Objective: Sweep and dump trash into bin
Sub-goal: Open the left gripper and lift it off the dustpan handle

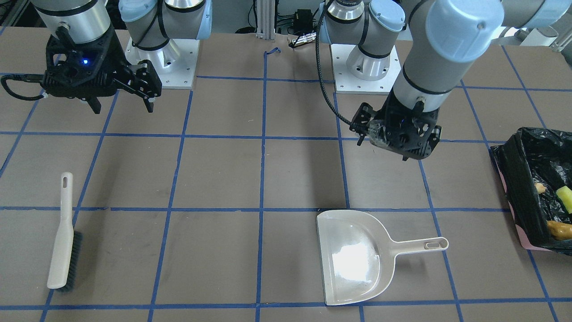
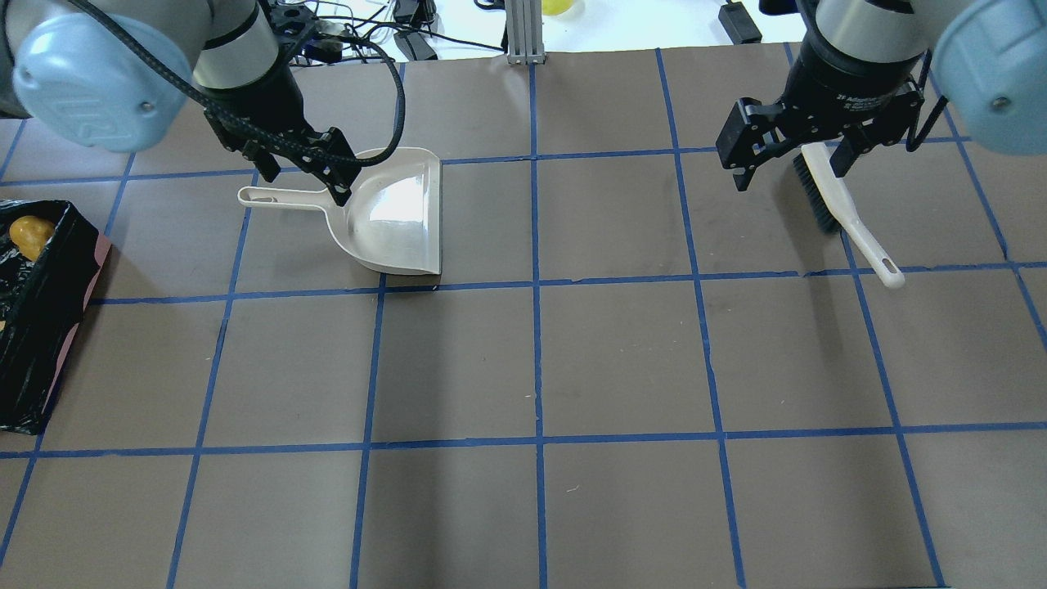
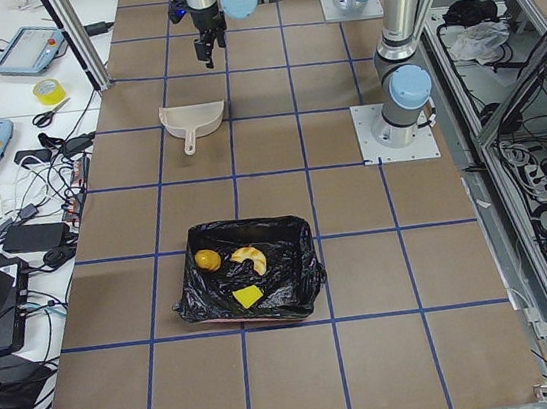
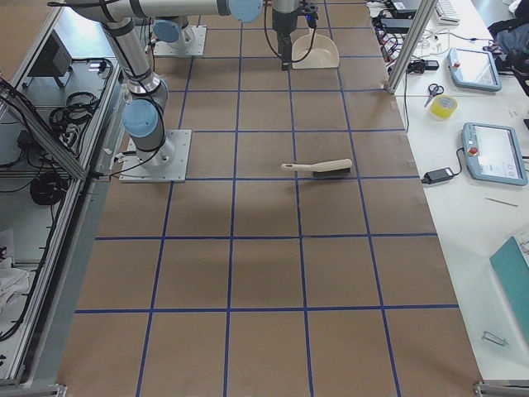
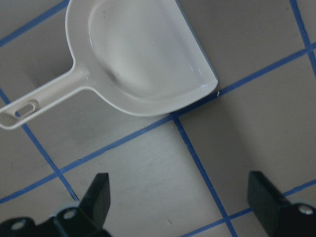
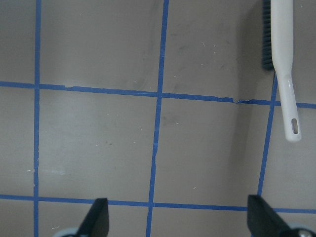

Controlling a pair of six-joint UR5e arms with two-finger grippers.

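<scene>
We see a smooth, glossy beige plastic dustpan (image 1: 353, 257), its pan throwing back a bright white glare. The long brush (image 1: 62, 232) has a smooth cream plastic handle and dark, matt bristles. The brown table cover (image 1: 219, 174) looks matt and paper-like, faintly scuffed, and is lined with blue tape (image 1: 214, 209). The rectangular pink bin (image 1: 514, 179) is lined with a crinkly, shiny black plastic bag. Inside it, the brown potato-like lump (image 2: 31, 235) gleams, while the yellow sponge (image 1: 565, 199) looks dull. The left gripper (image 5: 180, 197) and right gripper (image 6: 175, 217) have matt black fingers.
</scene>
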